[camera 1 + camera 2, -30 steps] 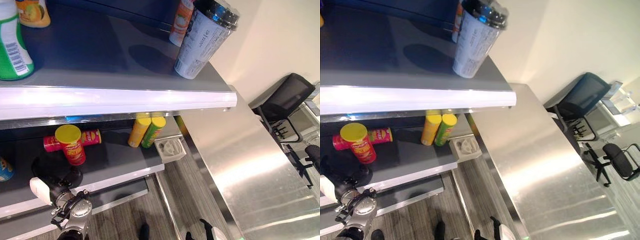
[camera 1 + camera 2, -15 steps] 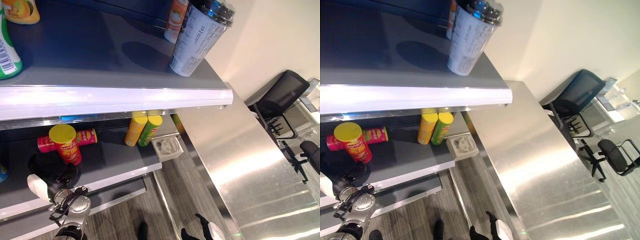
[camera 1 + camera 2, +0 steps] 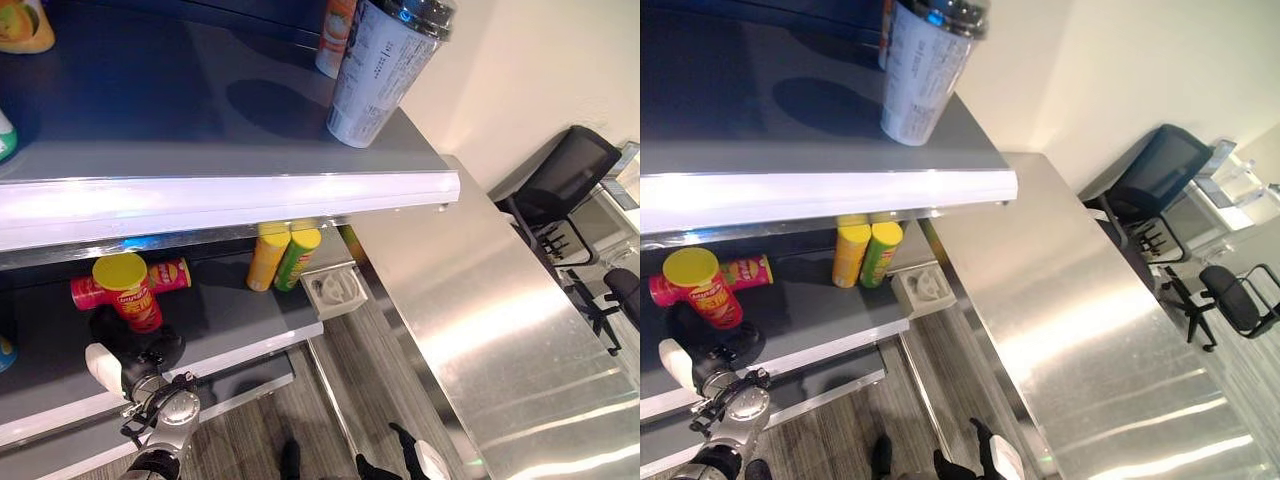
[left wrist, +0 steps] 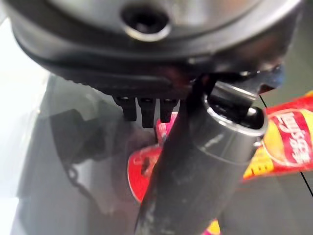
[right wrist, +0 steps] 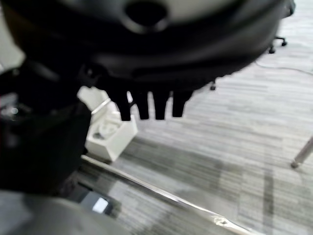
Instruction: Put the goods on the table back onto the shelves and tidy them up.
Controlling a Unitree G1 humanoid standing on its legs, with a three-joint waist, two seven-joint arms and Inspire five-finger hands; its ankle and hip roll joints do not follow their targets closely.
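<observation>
Left hand (image 3: 140,352) on lower grey shelf (image 3: 230,320) near upright red yellow-lidded can (image 3: 125,290), finger state unclear; right hand (image 5: 146,63) fingers straight, empty

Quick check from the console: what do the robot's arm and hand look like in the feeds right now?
The left hand is dark, with a white cover on its back, on a silver-grey wrist with a round metal face. In its wrist view the hand's bulk is black, with a grey thumb. The right hand is a dark bulk with short black fingers.
</observation>
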